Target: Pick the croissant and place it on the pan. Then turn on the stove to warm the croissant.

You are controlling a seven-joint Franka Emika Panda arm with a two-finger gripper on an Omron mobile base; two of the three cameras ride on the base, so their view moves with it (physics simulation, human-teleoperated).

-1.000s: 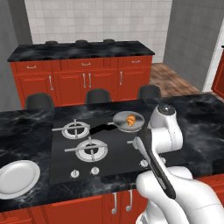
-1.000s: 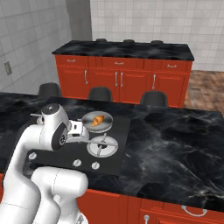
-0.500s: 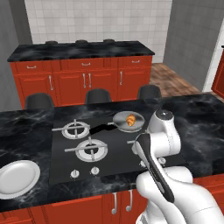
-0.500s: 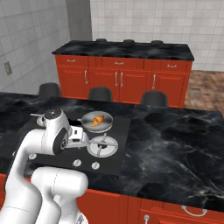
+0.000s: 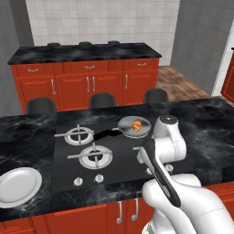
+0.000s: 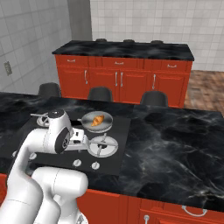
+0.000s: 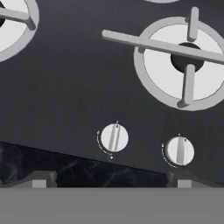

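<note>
The croissant (image 5: pixel 135 124) (image 6: pixel 98 120) lies in the grey pan (image 5: pixel 142 130) (image 6: pixel 105 116), which sits on the back right burner of the black stove (image 5: pixel 114 160) (image 6: pixel 122 131). My gripper (image 7: pixel 110 180) is open and holds nothing. It hangs low over the stove's front right part, pointing down at two silver knobs (image 7: pixel 114 137) (image 7: pixel 180 150). Its fingertips (image 7: pixel 40 179) stand wide apart, nearer the stove's front edge than the knobs. The front right burner (image 7: pixel 183 61) lies just beyond the knobs. In the left base view my own arm hides the hand.
A white plate (image 5: pixel 18 185) lies on the black counter, left of the stove. Two more knobs (image 5: pixel 78 182) sit at the stove's front left. Three dark stools (image 5: pixel 103 99) stand behind the island. Red cabinets (image 5: pixel 87 84) stand clear of the far wall.
The hand has sunk a little toward the stove's front edge. Its jaws have stayed open. The croissant and the pan have not moved.
</note>
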